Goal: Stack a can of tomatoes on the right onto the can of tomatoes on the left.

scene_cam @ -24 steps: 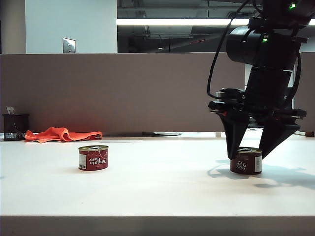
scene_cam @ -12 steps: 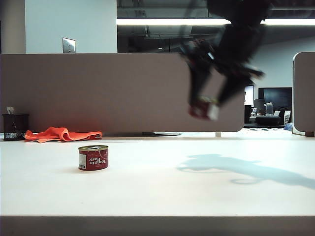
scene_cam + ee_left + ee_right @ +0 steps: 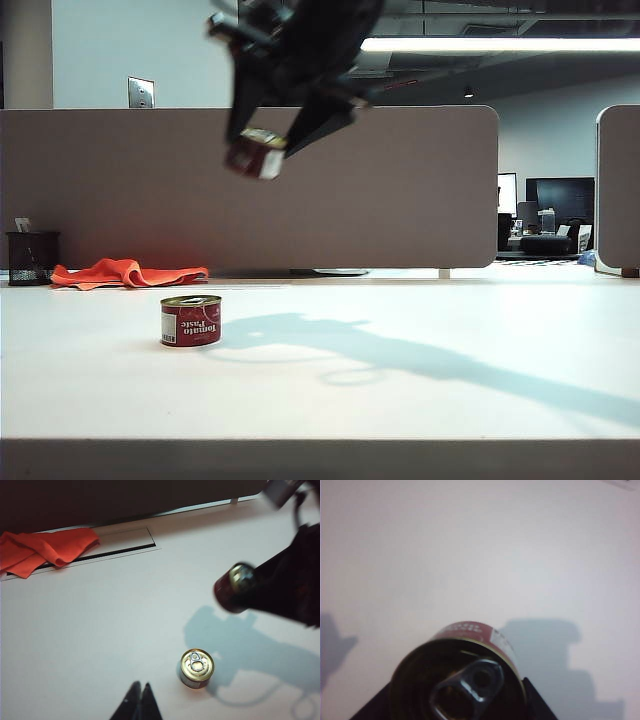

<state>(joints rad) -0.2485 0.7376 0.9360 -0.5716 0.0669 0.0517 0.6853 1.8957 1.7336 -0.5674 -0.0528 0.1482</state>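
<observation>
Right end effector (image 3: 262, 150) clamping the tilted can (image 3: 255, 155), high at 1 o'clock of the left can (image 3: 190, 320), should level it before lowering; left end effector (image 3: 139, 702) pinched empty

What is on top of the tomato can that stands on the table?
Nothing rests on the standing can; its gold lid with pull tab shows fully. The right gripper holds the second can in the air, apart. The left gripper is shut, empty.

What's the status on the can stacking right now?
Right tool shut on carried can, high above the table. Left tool shut, empty. Target can standing alone, nothing blocking.
</observation>
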